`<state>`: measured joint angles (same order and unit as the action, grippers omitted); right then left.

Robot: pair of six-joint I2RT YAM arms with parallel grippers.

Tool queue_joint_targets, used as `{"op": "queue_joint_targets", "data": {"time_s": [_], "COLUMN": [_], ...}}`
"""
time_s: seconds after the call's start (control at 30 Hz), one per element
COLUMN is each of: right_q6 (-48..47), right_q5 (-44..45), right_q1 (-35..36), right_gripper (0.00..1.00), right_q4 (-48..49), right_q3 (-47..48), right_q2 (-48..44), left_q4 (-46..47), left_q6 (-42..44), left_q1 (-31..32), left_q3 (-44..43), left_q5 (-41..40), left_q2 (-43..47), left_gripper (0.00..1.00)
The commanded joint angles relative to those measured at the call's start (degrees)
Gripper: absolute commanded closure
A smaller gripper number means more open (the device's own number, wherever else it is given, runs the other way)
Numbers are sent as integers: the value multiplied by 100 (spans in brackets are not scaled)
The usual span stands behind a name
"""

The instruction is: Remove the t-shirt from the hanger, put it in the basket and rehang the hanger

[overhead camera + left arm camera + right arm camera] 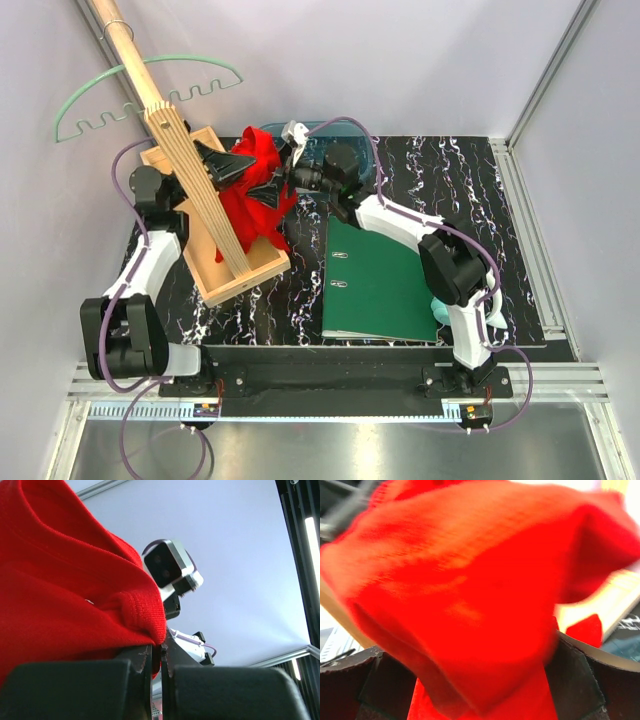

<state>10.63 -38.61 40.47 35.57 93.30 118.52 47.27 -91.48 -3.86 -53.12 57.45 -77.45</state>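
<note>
Top view: the hanger [205,90] hangs bare by its hook on the slatted pole [190,165], up at the back left. The t-shirt [250,205] is off it, bunched in a red wad over the wooden tray [245,275] at the pole's foot, between the two arms. The left end effector [232,165] comes in from the pole side and the right end effector [278,183] from the binder side.

Left wrist: that end effector is clenched on a ribbed edge of the shirt [65,590], with the fabric pinched right at the tips.

Right wrist: blurry, but its fingers [585,675] are spread wide with cloth bulging between them. Looks released to me, not clamping anything.

I'd say the removal itself is basically done and what's left is parking the shirt. To do that well, I'd hold the left pinch firm, lift the wad away from the pole so nothing snags on the slats, and set it on a bare bit of tabletop [440,180]. The right one should either close on the bulk or back out cleanly.

Count:
- one shirt
- one hanger
- one pole
- one tray
- one green binder [380,285]
- two arms
</note>
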Motion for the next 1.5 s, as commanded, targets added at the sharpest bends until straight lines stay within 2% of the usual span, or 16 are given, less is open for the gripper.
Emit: {"op": "queue_joint_targets", "data": {"time_s": [0.0,0.13,0.3,0.4,0.53,0.6,0.67,0.7,0.73,0.77,0.87,0.97,1.13,1.23,1.33,1.47], "right_q6": [237,404,396,483,764,991,1194,1343,1397,1424,1319,1038,827,756,616,291], "right_q5": [-6,29,897,1504,1962,2006,2103,2182,2356,2471,2867,2920,3140,3167,3175,3184], "right_q1": [163,207,268,321,313,321,321,321,321,321,321,313,242,102,-64,-293], "right_gripper": [0,0,0,11,29,61,100,100,100,100,100,100,100,100,100,100], "right_q4": [995,1163,1022,969,1679,1786,1699,1612,1480,1435,1207,654,66,-225,-427,-683], "right_q3": [-179,-207,-13,-39,-434,-497,-488,-514,-575,-689,-1233,-1349,-1569,-1437,-1113,-219], "right_q2": [-22,-84,83,40,-39,-48,-136,-206,-398,-522,-1058,-1410,-1885,-2034,-2061,-1912], "left_q4": [-74,-455,-243,-884,-974,-1079,-1611,-1955,-2376,-3267,-4380,-4393,-4708,-5577,-6341,-6704], "left_q6": [191,359,147,587,632,649,990,1227,1838,2166,3065,3163,3688,4355,4866,5184], "left_q1": [43,157,473,518,535,535,500,457,421,395,132,-88,-247,-256,-247,-247], "left_q3": [-540,-831,-980,-1033,-1077,-1165,-1331,-1402,-1490,-1630,-1667,-1219,-534,-288,28,468], "left_q5": [153,-23,-137,-164,-261,-243,-226,-278,-348,-444,-954,-1192,-1323,-1736,-2114,-2440], "left_q2": [-24,-139,-227,-139,-130,-130,-104,-69,-8,158,484,696,1231,1696,2179,2664], "left_gripper": [100,100,100,100,100,100,100,96,82,75,48,30,28,29,29,28]}}
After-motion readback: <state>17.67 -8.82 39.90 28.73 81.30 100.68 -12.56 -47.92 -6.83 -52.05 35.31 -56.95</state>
